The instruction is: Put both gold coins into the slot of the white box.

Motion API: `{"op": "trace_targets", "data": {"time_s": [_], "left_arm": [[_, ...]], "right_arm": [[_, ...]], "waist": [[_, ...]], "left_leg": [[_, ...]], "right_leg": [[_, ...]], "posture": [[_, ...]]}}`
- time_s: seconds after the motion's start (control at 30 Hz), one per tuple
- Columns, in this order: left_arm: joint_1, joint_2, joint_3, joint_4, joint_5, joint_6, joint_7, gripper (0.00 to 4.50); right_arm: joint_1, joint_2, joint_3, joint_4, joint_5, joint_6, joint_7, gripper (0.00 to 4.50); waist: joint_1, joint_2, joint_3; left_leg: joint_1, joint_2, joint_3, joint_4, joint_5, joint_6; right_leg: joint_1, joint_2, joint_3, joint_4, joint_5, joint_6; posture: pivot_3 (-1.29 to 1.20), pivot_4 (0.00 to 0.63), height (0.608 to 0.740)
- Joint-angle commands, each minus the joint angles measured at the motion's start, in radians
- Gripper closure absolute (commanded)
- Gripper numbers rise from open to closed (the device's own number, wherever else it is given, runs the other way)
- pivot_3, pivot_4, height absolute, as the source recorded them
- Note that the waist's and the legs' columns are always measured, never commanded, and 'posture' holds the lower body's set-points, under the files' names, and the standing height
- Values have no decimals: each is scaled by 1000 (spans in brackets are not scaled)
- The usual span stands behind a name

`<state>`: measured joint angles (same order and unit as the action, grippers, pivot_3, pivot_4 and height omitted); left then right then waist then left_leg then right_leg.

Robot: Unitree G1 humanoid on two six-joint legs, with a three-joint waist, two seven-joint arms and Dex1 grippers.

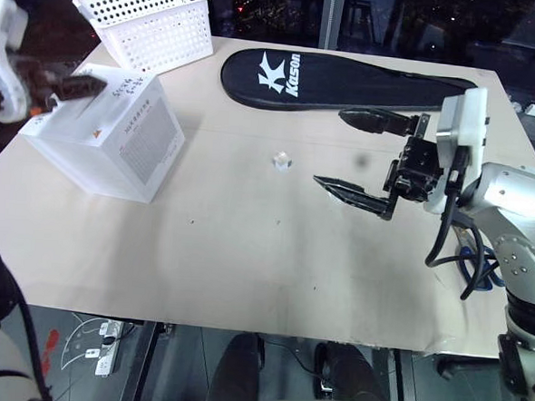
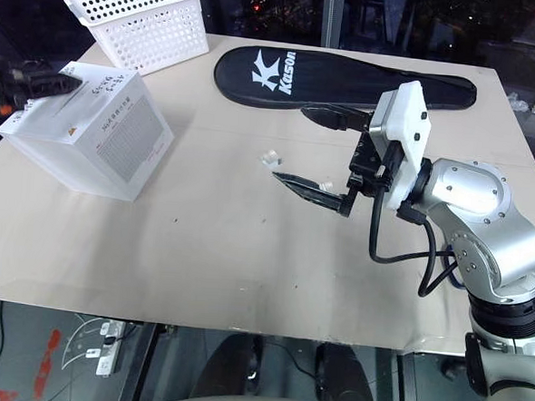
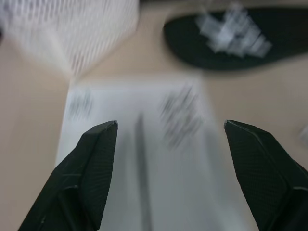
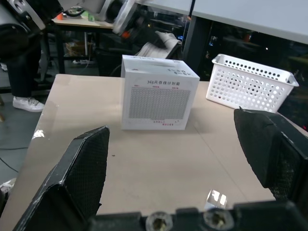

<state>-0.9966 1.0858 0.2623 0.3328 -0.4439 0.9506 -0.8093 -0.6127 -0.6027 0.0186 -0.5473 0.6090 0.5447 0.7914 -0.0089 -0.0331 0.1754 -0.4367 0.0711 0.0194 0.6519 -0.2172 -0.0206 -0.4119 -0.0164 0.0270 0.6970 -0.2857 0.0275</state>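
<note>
The white box, with fine grey print and black scribbles on top, stands at the left of the table. My left gripper hovers over its top, open, with nothing between its fingers. Under the gripper, the slot runs as a dark line across the box's top. My right gripper hangs over the middle right of the table, pointing left toward the box, open wide and empty. The gold coins are out of view.
A white perforated basket stands behind the box. A long black racket case lies along the table's far side. A small clear cube sits mid-table, just left of my right gripper. The table's front edge is near.
</note>
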Motion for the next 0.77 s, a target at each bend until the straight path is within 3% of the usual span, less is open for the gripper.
{"op": "trace_targets", "data": {"time_s": [0.03, 0.17, 0.27, 0.3, 0.37, 0.47, 0.67, 0.77], "left_arm": [[-17, -103, 129, -265, -168, 76, 52, 1128], [205, -301, 151, -643, -323, 123, 116, 1128], [365, -367, 181, -782, -402, 124, 132, 1128], [429, -379, 195, -809, -421, 116, 126, 708], [564, -380, 200, -853, -390, 58, 118, 22], [717, -372, 219, -884, -366, 8, 110, 22], [983, -329, 283, -854, -309, -120, 12, 22], [1031, -325, 271, -833, -288, -176, -8, 22]], "right_arm": [[23, -6, -66, -23, 34, -15, -8, 0], [164, -95, -130, -41, -4, 25, -24, 0], [276, -139, -197, -68, 20, 48, -34, 0], [323, -151, -232, -72, 37, 76, -44, 0], [440, -174, -304, -95, 32, 83, -48, 0], [600, -169, -403, -136, -20, 54, -84, 0], [920, -141, -593, -217, -19, 1, -12, 0], [1005, -125, -634, -213, -49, -57, 9, 0]], "waist": [[-1, 0, 0], [1, 6, -4], [-11, 5, -3], [-15, 5, -3], [-19, 5, -3], [-18, 6, -3], [-3, 5, -4], [-2, 5, -4]], "left_leg": [[0, 0, 0, 0, 0, 0], [0, -1, 0, 0, 1, -2], [4, -2, 3, 0, 2, -3], [4, -2, 3, 0, 2, -3], [5, 0, 2, 0, 0, 0], [7, 0, 2, -1, -1, 1], [8, -1, 2, 1, -1, 2], [10, -1, 1, 1, -1, 2]], "right_leg": [[0, 0, 0, 0, 0, 0], [2, -1, 0, -1, 0, 0], [5, -3, 2, -1, -1, 2], [5, -2, 4, 1, -1, 2], [4, 0, 4, 1, -1, 2], [5, 0, 4, 1, -1, 2], [8, 0, 3, 0, -1, 2], [10, 0, 2, -1, -2, 2]], "posture": [[0, 150, 726], [0, 150, 726], [0, 150, 726], [0, 150, 726], [0, 150, 726], [0, 150, 726], [0, 150, 726], [0, 150, 726]]}}
